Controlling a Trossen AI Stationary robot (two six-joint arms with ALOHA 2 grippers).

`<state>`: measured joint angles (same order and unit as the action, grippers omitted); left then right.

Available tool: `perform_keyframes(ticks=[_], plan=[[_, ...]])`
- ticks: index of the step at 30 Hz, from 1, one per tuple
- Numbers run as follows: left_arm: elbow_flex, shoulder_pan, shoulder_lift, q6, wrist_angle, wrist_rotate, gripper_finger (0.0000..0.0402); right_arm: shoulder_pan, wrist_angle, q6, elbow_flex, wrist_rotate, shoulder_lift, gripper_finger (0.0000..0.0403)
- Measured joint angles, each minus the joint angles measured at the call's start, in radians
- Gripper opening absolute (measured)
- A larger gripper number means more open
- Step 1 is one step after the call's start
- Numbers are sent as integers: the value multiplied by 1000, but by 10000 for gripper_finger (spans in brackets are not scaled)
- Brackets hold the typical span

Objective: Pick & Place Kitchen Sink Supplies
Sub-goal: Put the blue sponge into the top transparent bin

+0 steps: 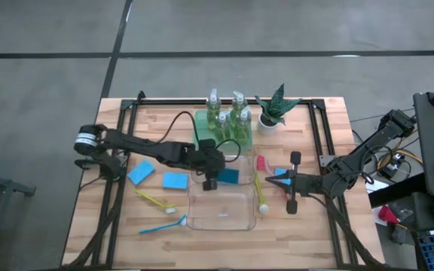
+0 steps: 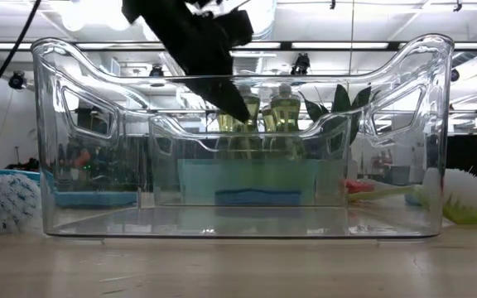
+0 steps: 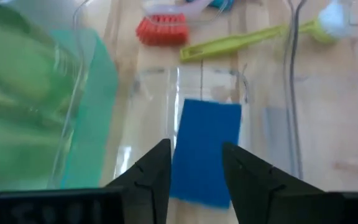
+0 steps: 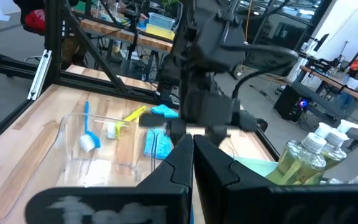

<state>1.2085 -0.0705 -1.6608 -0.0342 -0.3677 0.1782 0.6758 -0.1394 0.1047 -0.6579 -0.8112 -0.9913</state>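
My left gripper [image 1: 211,179] [image 3: 194,152] hangs open above the small clear bin [image 1: 236,159]. A blue sponge [image 3: 207,149] [image 2: 259,197] lies flat on the bin's floor below the fingers, apart from them. Two more blue sponges [image 1: 141,172] [image 1: 175,181] lie on the table to the left. Several pump bottles [image 1: 226,119] stand in the green tray [image 1: 202,128]. A yellow brush [image 1: 157,201] and a blue brush [image 1: 163,224] lie near the front left. A yellow-green brush [image 1: 261,193] and a red one [image 1: 262,162] lie right of the bins. My right gripper [image 1: 276,181] [image 4: 193,142] is shut and waits at the right, over another blue sponge [image 1: 282,173].
A large clear bin [image 1: 221,207] [image 2: 238,223] stands in front of the small one. A potted green plant [image 1: 273,111] is at the far side, right of the tray. Black frame rails [image 1: 319,143] run along the table's sides. Bare wood shows near the front edge.
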Motion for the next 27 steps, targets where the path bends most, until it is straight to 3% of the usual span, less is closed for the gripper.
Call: perform_keyframes(ticks=[7,16,21,27], plan=[[57,-49,118,-162,-333,-4,127,0,1,0,6,0,0,8],[-34,-164,286,-364,-524,52,109,0,1,0,8,0,0,8],[-140,-207,338,-456,-580,54,106,0,0,3,8,0,0,8],[-323,-226,354,-557,-511,21,106,0,-10,12,8,0,0,8]])
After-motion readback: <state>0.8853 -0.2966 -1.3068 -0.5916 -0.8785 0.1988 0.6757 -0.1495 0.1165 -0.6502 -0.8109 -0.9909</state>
